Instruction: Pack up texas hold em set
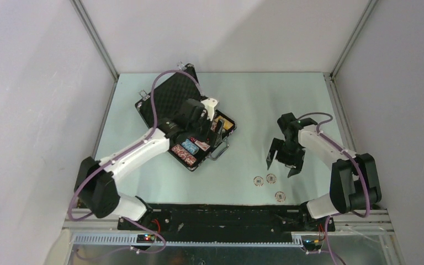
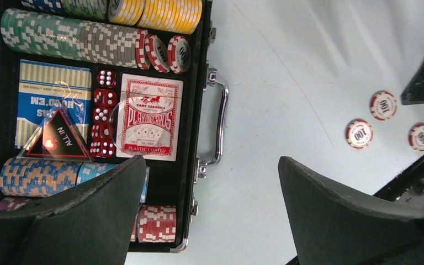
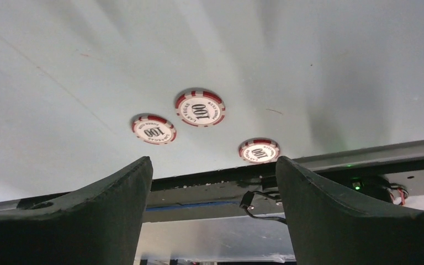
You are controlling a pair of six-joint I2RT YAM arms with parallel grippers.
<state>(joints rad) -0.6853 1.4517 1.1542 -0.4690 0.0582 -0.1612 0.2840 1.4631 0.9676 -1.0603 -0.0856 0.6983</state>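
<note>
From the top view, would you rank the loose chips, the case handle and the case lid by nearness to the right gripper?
1. The loose chips, just on the near side of the right gripper.
2. The case handle, to its left.
3. The case lid, farthest left and back.

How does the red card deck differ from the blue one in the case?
The red deck is white with red print; the blue deck is blue with a pale striped band. A black triangular marker lies on the blue deck, not the red deck. Both lie flat in the case, flanking the red dice.
</note>
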